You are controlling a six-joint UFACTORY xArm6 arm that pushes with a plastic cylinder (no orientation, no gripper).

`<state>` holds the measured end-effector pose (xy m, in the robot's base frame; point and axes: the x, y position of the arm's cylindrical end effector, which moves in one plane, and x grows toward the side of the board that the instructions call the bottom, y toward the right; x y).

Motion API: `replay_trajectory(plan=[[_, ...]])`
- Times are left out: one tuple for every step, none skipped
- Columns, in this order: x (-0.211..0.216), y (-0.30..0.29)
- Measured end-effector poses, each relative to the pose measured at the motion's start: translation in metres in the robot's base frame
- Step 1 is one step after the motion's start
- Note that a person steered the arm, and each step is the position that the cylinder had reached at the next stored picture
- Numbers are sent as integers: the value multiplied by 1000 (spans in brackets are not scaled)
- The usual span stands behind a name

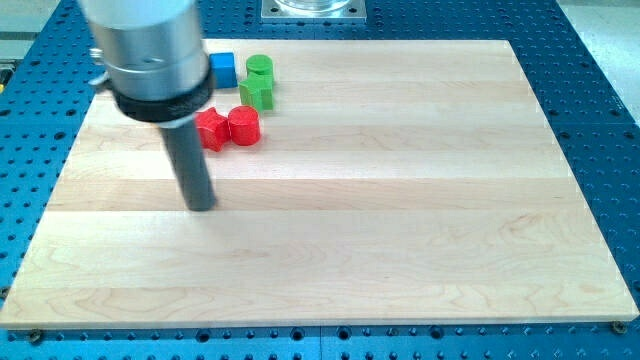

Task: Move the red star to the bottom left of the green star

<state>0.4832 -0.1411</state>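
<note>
Wooden worktop [400,200], pale planks, resting on a blue perforated base [600,100]; a metal mounting plate [315,8] shows at the view's top edge.

Camera view, items:
- rod with your tip [203,206]; it sits on bare wood below and slightly to the view's left of the red blocks, apart from them; you have no hand fitted, so no opening or hold to report.
- red star [211,129]; the task's thing; it lies touching the red cylinder [244,125] on its right, partly overlapped by the rod's housing.
- green star [256,94]; just above and to the right of the red pair.
- green cylinder [259,68]; touching the green star from above.
- blue cube [222,69]; left of the green cylinder, partly hidden by the housing.

Progress, as a judgement: red star already lies down-left of the green star, so the placement looks largely met or close; you may only need a small tidy-up, or none.

Writing: no brands, labels or legible text seen.
</note>
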Motion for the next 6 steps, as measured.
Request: replay_trajectory(plan=[[-34, -16], [-71, -57], [-102, -20], [-126, -3], [-149, 47], [-163, 107]])
